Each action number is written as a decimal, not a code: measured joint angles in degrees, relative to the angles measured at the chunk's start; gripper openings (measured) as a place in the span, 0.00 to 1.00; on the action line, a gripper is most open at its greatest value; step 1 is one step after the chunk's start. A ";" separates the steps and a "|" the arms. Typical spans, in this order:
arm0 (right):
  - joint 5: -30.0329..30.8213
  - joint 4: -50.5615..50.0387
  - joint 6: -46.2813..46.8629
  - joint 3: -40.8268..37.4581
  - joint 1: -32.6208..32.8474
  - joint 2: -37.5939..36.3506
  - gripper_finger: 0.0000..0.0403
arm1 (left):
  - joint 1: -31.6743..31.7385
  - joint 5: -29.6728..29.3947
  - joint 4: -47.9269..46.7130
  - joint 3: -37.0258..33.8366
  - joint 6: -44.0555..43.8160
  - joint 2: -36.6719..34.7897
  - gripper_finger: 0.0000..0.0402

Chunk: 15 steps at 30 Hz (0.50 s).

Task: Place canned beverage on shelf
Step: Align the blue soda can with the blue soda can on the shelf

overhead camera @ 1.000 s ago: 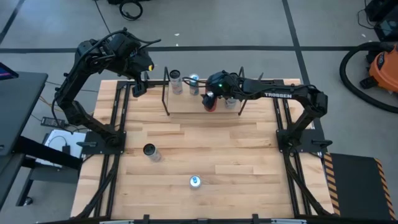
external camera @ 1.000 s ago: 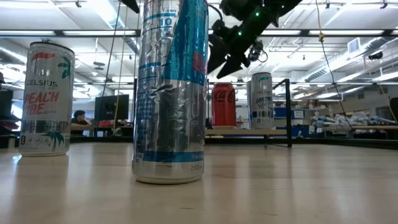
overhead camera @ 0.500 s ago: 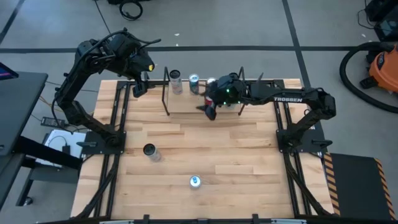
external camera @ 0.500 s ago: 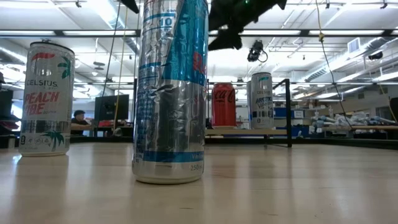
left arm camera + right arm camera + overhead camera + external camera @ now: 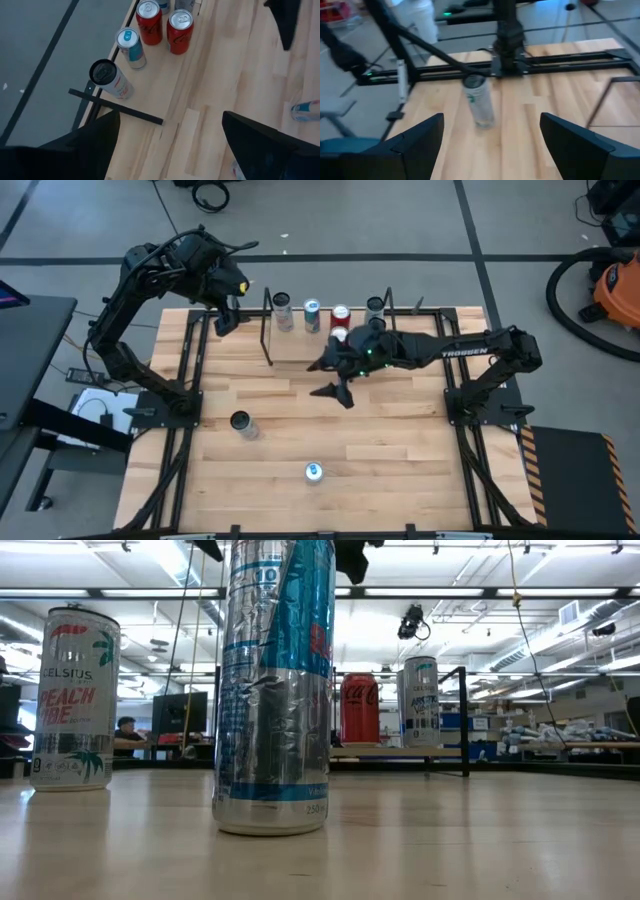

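- Shelf [image 5: 300, 345] stands at the far edge of your table [image 5: 390, 430], between the two arm bases; several cans sit on it.
- From the left arm's side you have: a white can with a dark lid [image 5: 282, 311], a blue-topped can [image 5: 312, 315], two red cola cans [image 5: 340, 316] and a silver can [image 5: 375, 307].
- In the left wrist view the same row reads as dark-lidded can [image 5: 110, 79], blue-topped can [image 5: 131, 47] and two red cans, one of them [image 5: 180, 31].
- Your right gripper [image 5: 331, 378] hangs above bare tabletop just in front of the shelf, jaws spread wide, nothing between them.
- Right wrist view confirms this: both fingers [image 5: 415, 142] are far apart, and a white can [image 5: 479, 101] stands on the table beyond them, near an arm base.
- Your left gripper [image 5: 226, 315] waits off the shelf's left end, high over the table edge; its fingers [image 5: 95, 137] are wide apart and hold nothing.
- Two cans remain off the shelf: a dark-lidded can [image 5: 241, 423] on the left side of the table and a blue-and-silver can [image 5: 314, 472] near the front edge.
- In the low view the blue-and-silver can [image 5: 275, 685] fills the foreground, with a peach-labelled can [image 5: 73, 698] beside it.
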 joint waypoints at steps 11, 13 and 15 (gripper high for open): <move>-4.83 2.12 -0.97 0.00 3.47 0.00 0.84 | 0.00 0.00 -0.02 0.00 -4.95 0.00 0.88; -7.13 3.16 -2.75 0.00 3.99 0.00 0.84 | 0.00 -0.02 -0.02 0.00 -4.99 0.00 0.88; -7.71 4.12 -3.03 0.00 4.58 0.00 0.84 | 0.00 -0.01 -0.02 0.00 -5.12 0.00 0.88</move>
